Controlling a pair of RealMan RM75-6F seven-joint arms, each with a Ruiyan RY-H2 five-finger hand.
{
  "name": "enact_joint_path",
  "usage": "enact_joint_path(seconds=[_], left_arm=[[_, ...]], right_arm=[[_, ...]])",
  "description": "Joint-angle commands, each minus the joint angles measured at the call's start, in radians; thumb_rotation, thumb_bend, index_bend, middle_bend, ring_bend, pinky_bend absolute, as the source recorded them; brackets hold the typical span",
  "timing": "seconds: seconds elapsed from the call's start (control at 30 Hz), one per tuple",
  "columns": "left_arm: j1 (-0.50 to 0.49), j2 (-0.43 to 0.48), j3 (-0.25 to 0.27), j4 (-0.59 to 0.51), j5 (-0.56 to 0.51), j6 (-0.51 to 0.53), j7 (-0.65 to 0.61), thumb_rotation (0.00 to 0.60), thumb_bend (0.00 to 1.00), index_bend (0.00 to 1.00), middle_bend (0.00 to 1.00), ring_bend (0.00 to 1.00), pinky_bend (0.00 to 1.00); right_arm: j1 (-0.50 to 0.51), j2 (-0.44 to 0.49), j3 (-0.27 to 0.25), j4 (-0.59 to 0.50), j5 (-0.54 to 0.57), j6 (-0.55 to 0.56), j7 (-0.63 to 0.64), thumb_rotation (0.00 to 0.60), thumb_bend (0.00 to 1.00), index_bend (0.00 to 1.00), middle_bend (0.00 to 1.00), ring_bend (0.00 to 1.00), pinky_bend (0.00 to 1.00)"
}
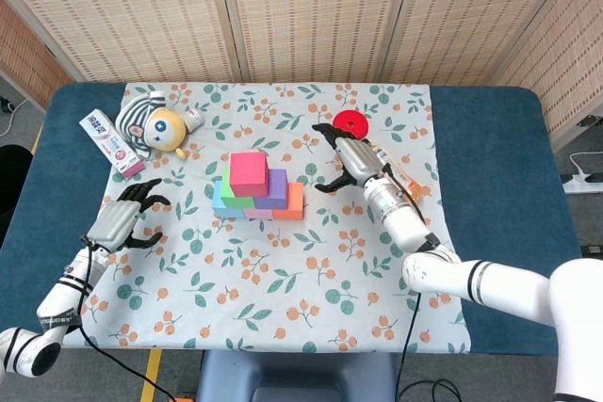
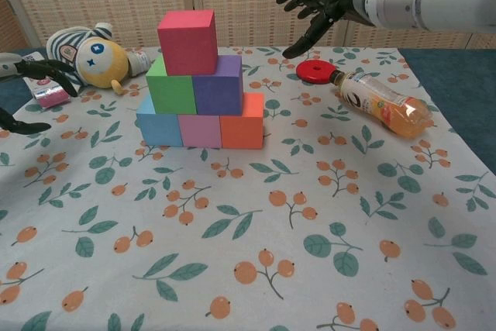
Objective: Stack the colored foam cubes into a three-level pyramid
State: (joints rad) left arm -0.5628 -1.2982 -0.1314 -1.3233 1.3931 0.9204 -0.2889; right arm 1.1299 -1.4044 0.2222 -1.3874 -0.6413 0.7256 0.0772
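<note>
A foam cube pyramid stands mid-table. Its bottom row is a blue cube (image 2: 158, 128), a pink cube (image 2: 199, 130) and an orange cube (image 2: 242, 122). On them sit a green cube (image 2: 171, 87) and a purple cube (image 2: 218, 86), with a magenta cube (image 2: 187, 40) (image 1: 248, 171) on top. My right hand (image 1: 352, 158) (image 2: 322, 4) hovers open to the right of the stack, holding nothing. My left hand (image 1: 122, 219) (image 2: 23, 83) is open above the cloth at the left, apart from the cubes.
A red disc (image 1: 350, 123) and a lying drink bottle (image 2: 381, 105) are right of the stack, under my right hand. A striped plush toy (image 1: 151, 126) and a white-pink tube (image 1: 109, 143) lie at the back left. The floral cloth (image 2: 256, 246) covers the table.
</note>
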Motion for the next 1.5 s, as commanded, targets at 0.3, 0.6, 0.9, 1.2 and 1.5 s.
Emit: enact_joint_path(seconds=[0.3,0.6,0.9,1.2,1.5], left_arm=[[-0.047,-0.089,0.010,0.083,-0.112,-0.126,0.100,0.600,0.32,0.29,0.00,0.00,0.01],[-0.079,-0.127,0.007,0.102,-0.141,-0.169,0.136,0.600,0.32,0.28,0.00,0.00,0.01],[-0.113,-0.174,0.001,0.140,-0.205,-0.219,0.203,0.600,0.32,0.28,0.00,0.00,0.01],[-0.130,-0.185,0.001,0.131,-0.198,-0.226,0.206,0.600,0.32,0.28,0.00,0.00,0.01],[-0.142,-0.183,0.002,0.116,-0.195,-0.224,0.217,0.600,0.32,0.28,0.00,0.00,0.00]], right_arm=[[-0.003,-0.172,-0.034,0.224,-0.019,-0.049,-0.101,0.600,0.00,0.00,0.00,0.00,0.00],[0.012,-0.271,-0.018,0.349,-0.036,-0.091,-0.126,0.600,0.00,0.00,0.00,0.00,0.00],[0.022,-0.398,0.021,0.535,-0.109,-0.133,-0.104,0.600,0.00,0.00,0.00,0.00,0.00],[0.024,-0.473,0.065,0.638,-0.180,-0.156,-0.062,0.600,0.00,0.00,0.00,0.00,0.00],[0.027,-0.514,0.109,0.691,-0.227,-0.162,-0.029,0.600,0.00,0.00,0.00,0.00,0.00]])
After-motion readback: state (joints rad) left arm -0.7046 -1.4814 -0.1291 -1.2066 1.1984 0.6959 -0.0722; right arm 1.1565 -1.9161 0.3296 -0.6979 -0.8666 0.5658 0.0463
